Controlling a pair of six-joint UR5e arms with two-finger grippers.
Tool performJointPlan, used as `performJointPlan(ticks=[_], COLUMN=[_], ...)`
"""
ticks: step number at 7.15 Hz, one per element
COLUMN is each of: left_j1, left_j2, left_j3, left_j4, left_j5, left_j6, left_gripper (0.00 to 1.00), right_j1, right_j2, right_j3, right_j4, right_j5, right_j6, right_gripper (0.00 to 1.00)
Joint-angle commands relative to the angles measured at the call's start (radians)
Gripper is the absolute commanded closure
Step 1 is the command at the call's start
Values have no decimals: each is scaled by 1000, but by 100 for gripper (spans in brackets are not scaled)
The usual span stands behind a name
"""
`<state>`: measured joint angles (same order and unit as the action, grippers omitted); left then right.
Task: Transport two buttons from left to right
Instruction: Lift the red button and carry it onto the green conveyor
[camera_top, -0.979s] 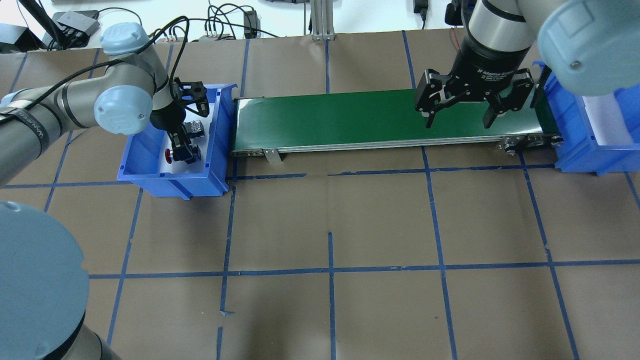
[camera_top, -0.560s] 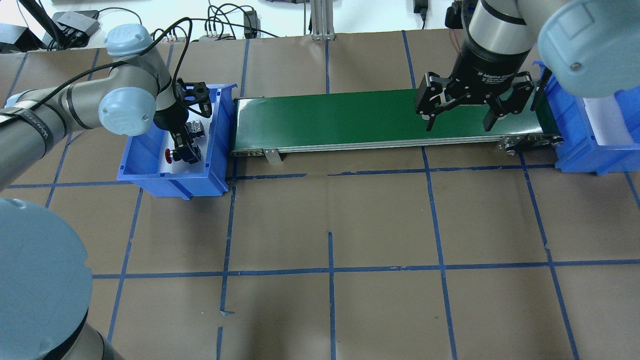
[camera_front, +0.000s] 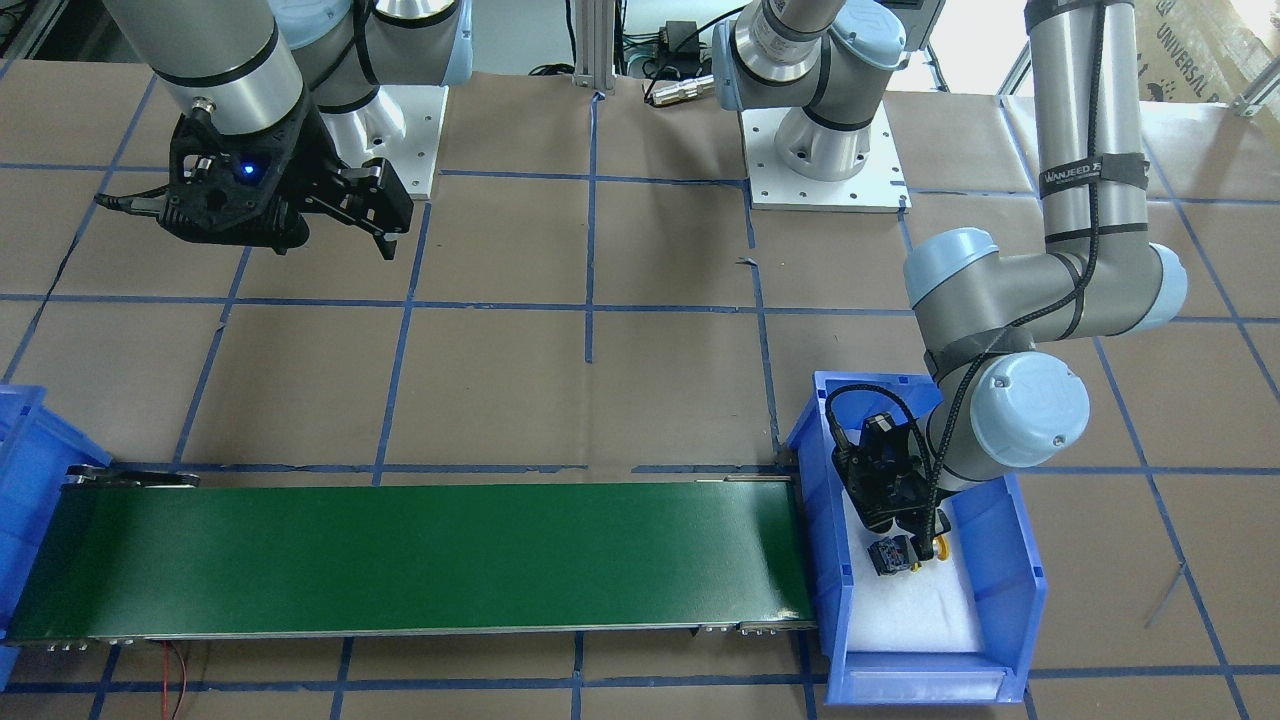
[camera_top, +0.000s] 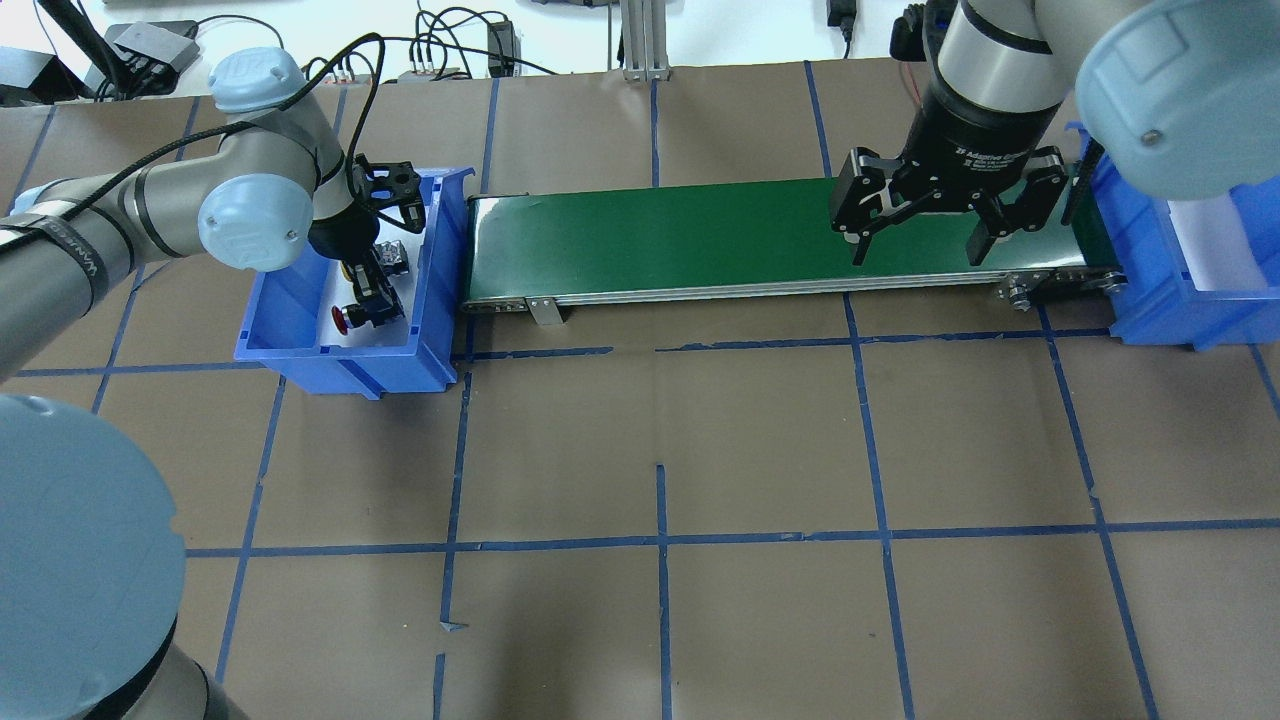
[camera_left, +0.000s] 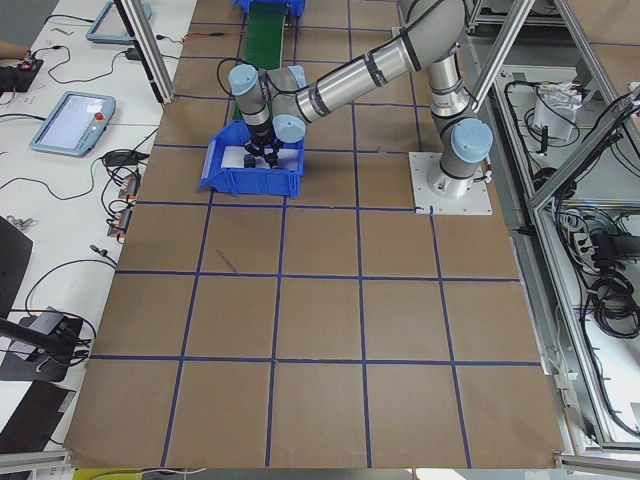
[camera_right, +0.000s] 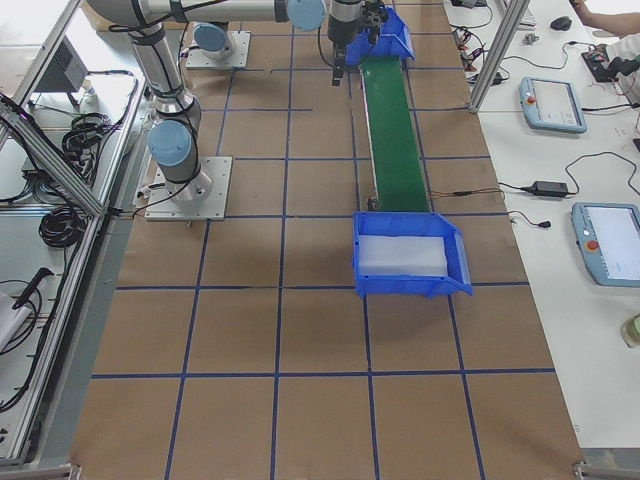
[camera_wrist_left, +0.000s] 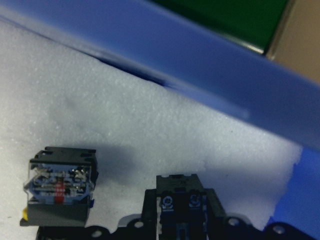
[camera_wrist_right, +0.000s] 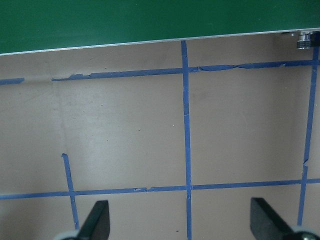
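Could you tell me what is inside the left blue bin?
White foam, a yellow button lying free, and a red button held by the left gripper, which covers most of it.

I count two buttons: one red button (camera_top: 342, 319) and one yellow button (camera_front: 892, 555). There are two blue bins, a left bin (camera_top: 340, 365) and a right bin (camera_top: 1150, 305). One green belt (camera_top: 650, 235). My own grippers number two: left gripper (camera_top: 375, 297), right gripper (camera_top: 916, 252).
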<state>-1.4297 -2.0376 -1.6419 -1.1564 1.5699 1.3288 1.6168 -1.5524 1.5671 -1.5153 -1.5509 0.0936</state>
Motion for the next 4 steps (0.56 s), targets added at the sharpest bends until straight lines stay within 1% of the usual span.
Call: performJointPlan(ticks=[1, 2, 4], left_j1=[17, 17, 5], left_j2=[54, 94, 132], left_j3=[22, 31, 92], left_j4=[-14, -13, -17], left_j5=[-79, -82, -76], left_j6=[-37, -134, -372], left_gripper=[74, 82, 87], right_j1=[0, 0, 0], right_j2=[0, 0, 0], right_j3=[1, 1, 1], right_j4=[1, 1, 1], right_j5=[-2, 0, 0], right_j6=[0, 0, -2], right_gripper=[0, 0, 0])
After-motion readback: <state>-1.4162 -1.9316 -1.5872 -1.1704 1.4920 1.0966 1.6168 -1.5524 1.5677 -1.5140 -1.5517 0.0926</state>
